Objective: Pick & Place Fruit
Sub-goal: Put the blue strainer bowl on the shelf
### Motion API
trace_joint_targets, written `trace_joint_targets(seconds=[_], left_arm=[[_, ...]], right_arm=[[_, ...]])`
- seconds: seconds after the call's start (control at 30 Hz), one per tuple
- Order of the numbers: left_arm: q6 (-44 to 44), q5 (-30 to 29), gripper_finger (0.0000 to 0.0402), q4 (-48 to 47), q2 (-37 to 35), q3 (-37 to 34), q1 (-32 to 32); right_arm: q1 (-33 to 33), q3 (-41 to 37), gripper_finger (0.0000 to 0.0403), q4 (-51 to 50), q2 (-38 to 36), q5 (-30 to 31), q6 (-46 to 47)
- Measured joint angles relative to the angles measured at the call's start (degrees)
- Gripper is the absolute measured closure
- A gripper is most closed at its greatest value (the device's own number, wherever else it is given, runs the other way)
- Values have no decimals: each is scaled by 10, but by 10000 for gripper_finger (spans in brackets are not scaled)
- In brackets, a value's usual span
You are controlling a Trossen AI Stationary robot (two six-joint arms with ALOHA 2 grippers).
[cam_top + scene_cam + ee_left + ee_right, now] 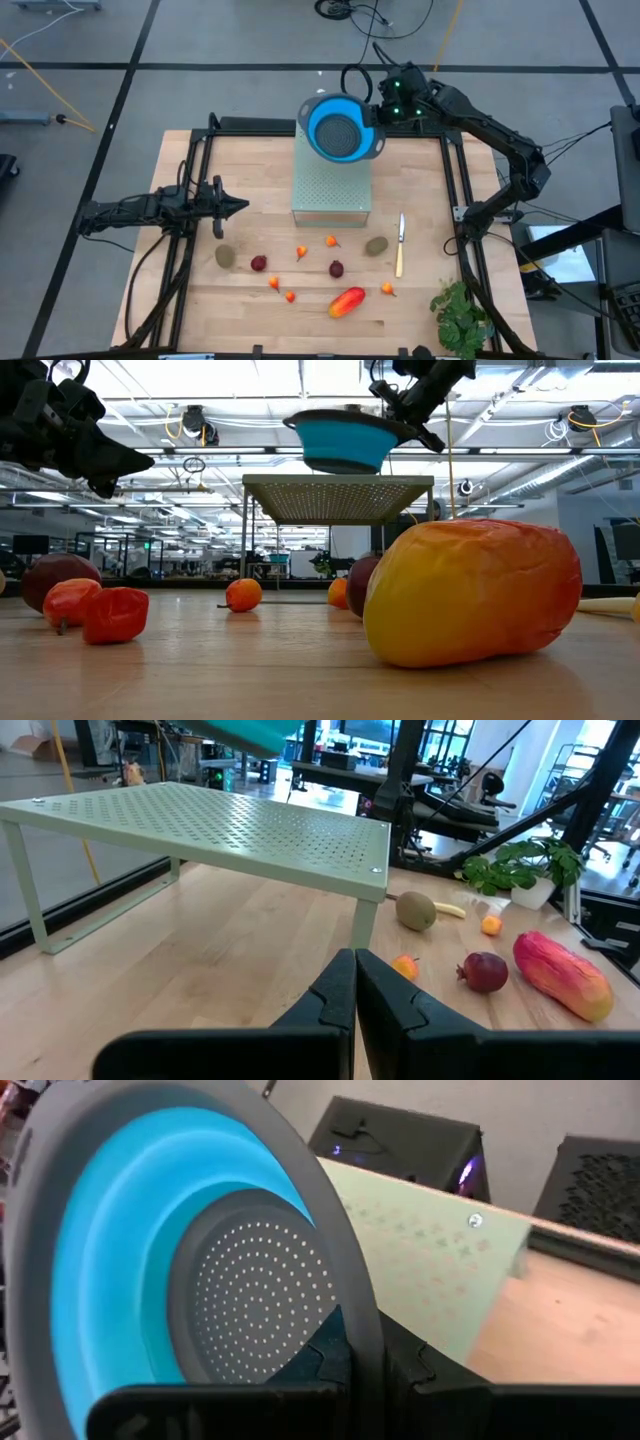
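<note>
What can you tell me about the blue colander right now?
The blue colander is a round bowl with a grey rim and a grey perforated base; it looks like soft silicone. The right end effector is shut on its rim, holding it empty and roughly level in the air above the far end of the pale green perforated rack, not touching it.

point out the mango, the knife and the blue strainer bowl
mango (346, 301), high view, middle of its red-orange skin
knife (400, 246), high view, mid-length of it
blue strainer bowl (341, 127), high view, perforated grey base
</note>
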Motion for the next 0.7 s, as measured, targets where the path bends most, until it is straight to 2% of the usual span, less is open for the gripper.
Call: trace_joint_targets(seconds=[0.5,0.7], left_arm=[[0,0,392,0,0,0,0],[0,0,392,0,0,0,0]], right_arm=[[16,0,399,2,1,18,18],[16,-1,399,4,33,14,20]])
